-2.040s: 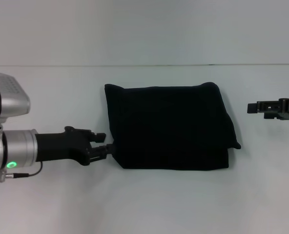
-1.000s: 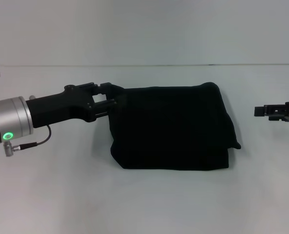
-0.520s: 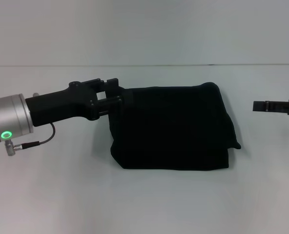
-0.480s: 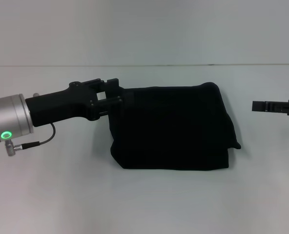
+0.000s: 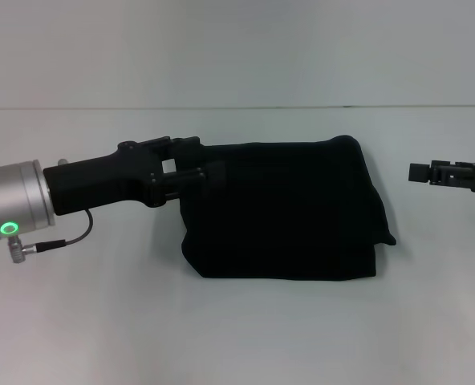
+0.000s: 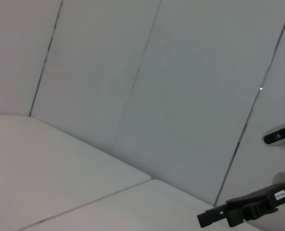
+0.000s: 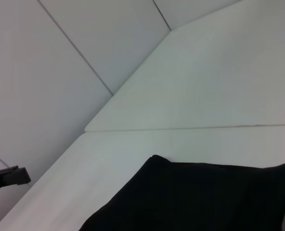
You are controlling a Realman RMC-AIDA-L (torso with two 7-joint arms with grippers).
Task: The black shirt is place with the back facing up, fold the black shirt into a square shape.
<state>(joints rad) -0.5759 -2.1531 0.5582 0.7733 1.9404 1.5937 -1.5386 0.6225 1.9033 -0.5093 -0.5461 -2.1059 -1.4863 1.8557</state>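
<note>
The shirt (image 5: pixel 282 212) lies folded near-square mid-table; left gripper (image 5: pixel 191 164) open, well above its far-left corner; little remains.

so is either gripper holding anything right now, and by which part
No, neither is. The left gripper is open, well above the far left corner of the folded black shirt. The right gripper hangs apart from it, holding nothing.
</note>
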